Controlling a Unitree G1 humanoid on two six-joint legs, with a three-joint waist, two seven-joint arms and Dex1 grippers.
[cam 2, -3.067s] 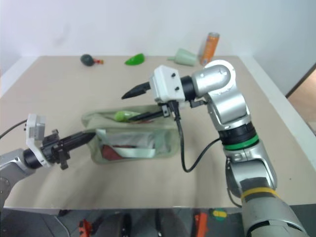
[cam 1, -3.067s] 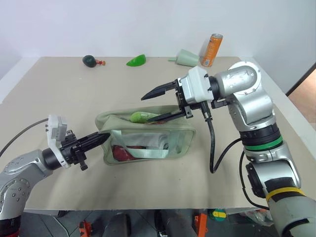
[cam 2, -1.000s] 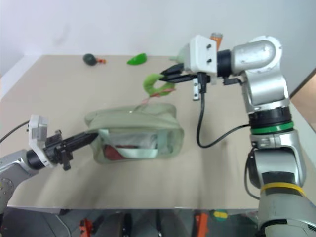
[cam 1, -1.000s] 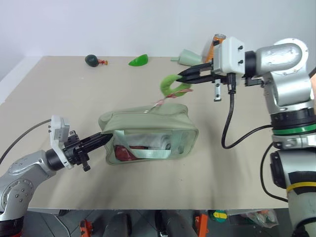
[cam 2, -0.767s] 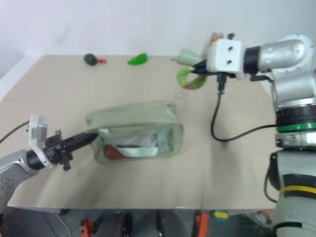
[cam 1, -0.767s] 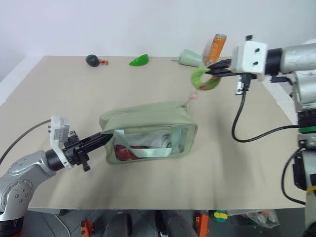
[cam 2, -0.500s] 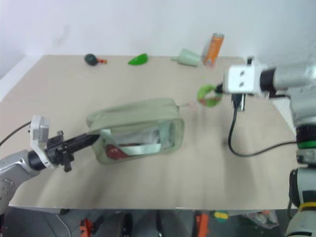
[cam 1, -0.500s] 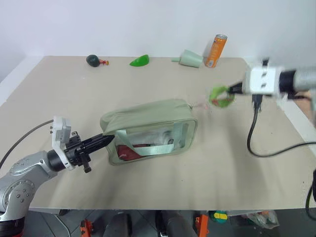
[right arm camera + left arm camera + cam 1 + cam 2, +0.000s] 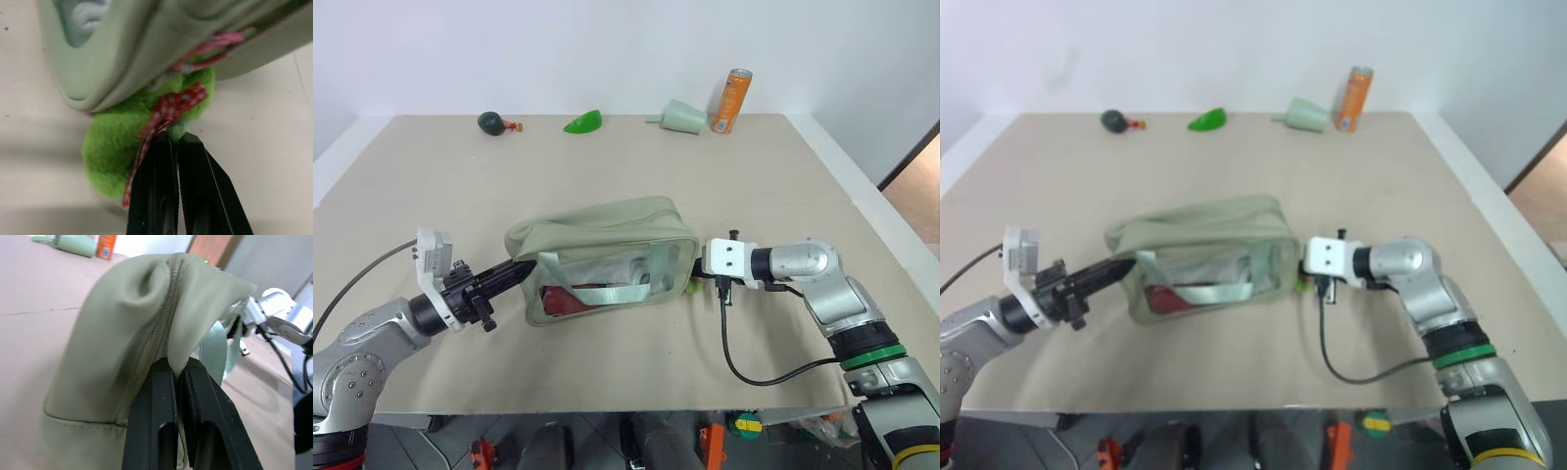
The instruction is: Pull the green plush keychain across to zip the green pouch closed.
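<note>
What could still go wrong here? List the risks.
1. The right gripper pinches only an edge of the green plush keychain; it could slip off.
2. The left gripper holds just a fold of the green pouch; a further pull may drag the pouch free.

Fuzzy plush keychain [image 9: 117, 142], matt cloth pouch [image 9: 597, 235]

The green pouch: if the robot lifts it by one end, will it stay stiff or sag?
Probably sag: the green pouch is soft fabric that bunches where the left gripper pinches it. Its visible contents likely add some weight.
</note>
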